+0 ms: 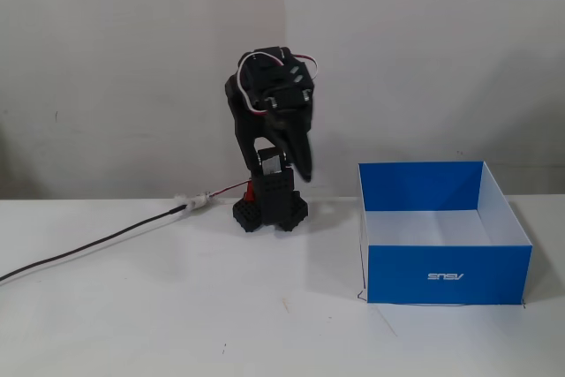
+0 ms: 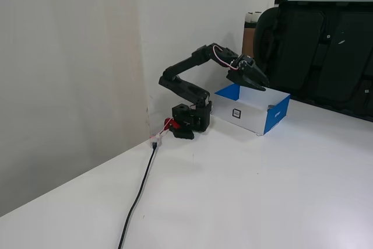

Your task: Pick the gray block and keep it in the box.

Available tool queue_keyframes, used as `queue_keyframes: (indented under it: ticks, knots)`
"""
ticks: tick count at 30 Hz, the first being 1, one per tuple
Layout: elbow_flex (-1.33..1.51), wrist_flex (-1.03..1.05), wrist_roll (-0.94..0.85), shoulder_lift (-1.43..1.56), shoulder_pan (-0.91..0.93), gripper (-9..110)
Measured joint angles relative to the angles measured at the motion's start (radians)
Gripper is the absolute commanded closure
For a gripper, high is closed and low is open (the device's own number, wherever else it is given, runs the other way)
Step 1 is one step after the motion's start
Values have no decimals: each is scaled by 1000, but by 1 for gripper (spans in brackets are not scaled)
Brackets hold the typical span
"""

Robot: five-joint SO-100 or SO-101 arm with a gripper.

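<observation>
Gray block: I cannot find it in either fixed view; nothing gray lies on the bare white table (image 1: 177, 315), and the part of the box floor that shows looks plain white.

The box (image 1: 446, 275) sits open-topped at the right of a fixed view, bright blue outside with a small white upside-down logo (image 1: 446, 276) on its near wall and white inside. In the other fixed view the same box (image 2: 278, 115) stands just beyond the arm's base, showing a white wall with a small dark-edged label and a blue end.

The black arm (image 2: 186, 80) rises from its base (image 1: 269, 209) near the wall, folds at the elbow and reaches out level. Its gripper (image 2: 259, 85) hangs in the air just short of the box, tips pointing downward and toward the box. The fingers look drawn close together, but they are dark and small, so I cannot tell for certain whether they are closed or hold anything.

A black cable (image 1: 97, 245) runs from the base across the table to the left edge. Dark office chairs (image 2: 317, 51) stand behind the table on the right.
</observation>
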Motion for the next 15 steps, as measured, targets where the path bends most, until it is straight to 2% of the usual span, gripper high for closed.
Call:
queue_keyframes:
  ticks: [6,9,15]
  knots:
    - [48,-38,-129,58,267,101]
    - [166,-83,-150,175,319,101]
    - [407,-167,-152,387,311,101]
